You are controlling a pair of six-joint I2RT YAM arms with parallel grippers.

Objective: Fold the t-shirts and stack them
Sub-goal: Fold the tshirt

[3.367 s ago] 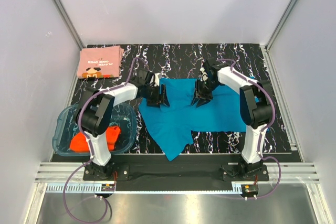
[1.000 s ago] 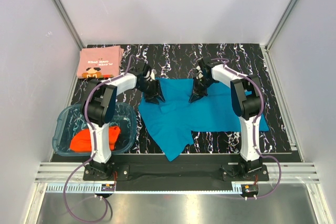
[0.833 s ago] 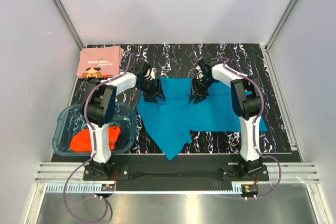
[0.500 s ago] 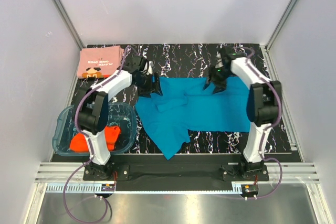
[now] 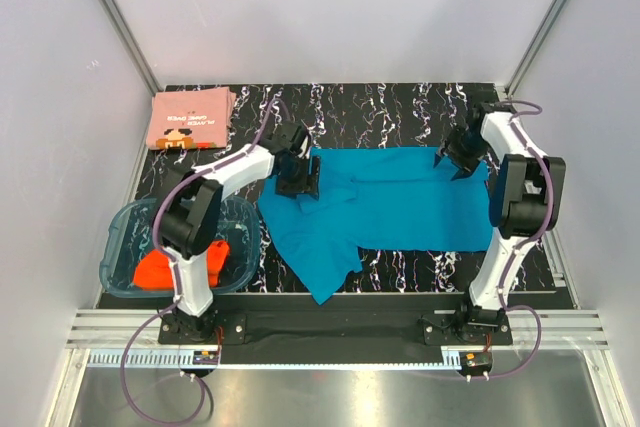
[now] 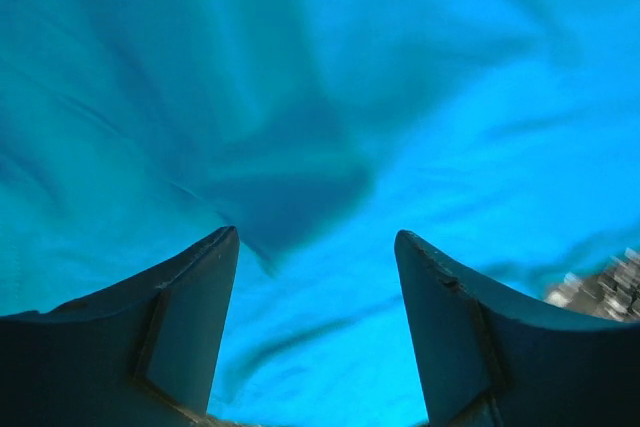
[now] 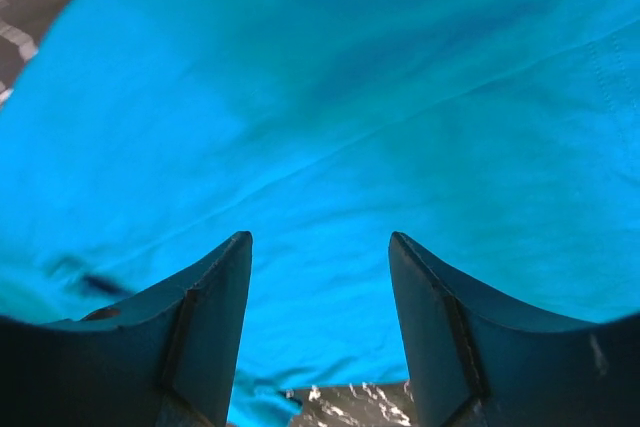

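The teal shirt lies flat mid-table with its long axis running left to right, and one wrinkled part trails toward the near edge on its left side. The left gripper stands over the shirt's far left corner and the right gripper over its far right corner; both have their jaws parted and grip nothing. A second ago the grippers were closer together and the cloth was already mostly flat. The pink shirt sits folded at far left. The orange shirt lies in the tub. The table is black and marbled, and the walls are white.
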